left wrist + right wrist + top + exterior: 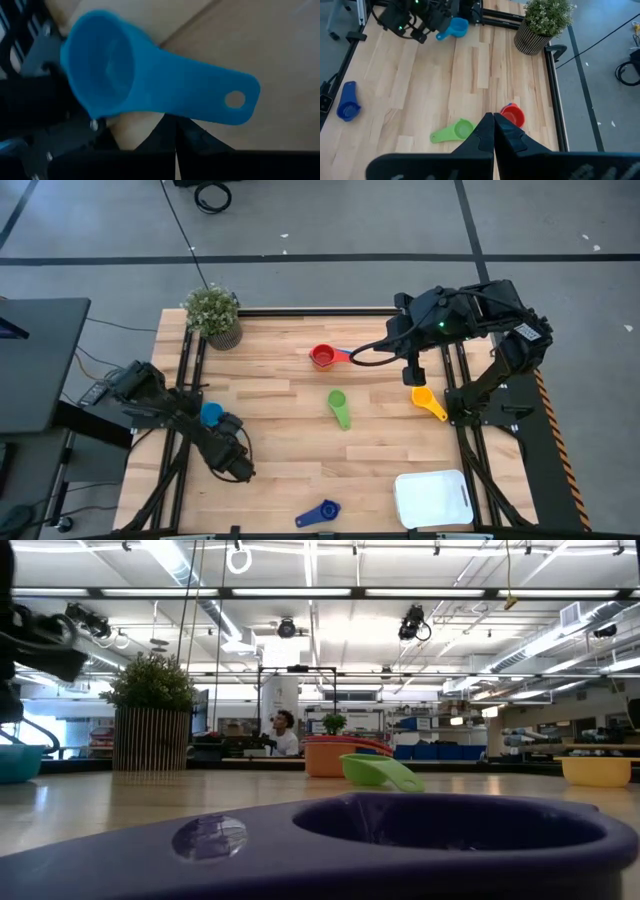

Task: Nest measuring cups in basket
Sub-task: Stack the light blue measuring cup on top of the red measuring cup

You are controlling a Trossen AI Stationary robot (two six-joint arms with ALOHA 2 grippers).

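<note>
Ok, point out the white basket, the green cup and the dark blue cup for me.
basket (432, 498), high view, on its bare floor.
green cup (337, 398), high view, on its bowl.
dark blue cup (326, 511), high view, on its bowl.

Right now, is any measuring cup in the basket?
No. In the high view the white basket is empty; the dark blue cup lies on the table beside it, apart from it.

Small round plastic measuring cups: one light blue (210, 414), a stack with a red one on top, one green (339, 405), one yellow (426, 400), one dark blue (319, 514). One shallow white plastic basket (433, 499). One potted green plant (213, 315).
</note>
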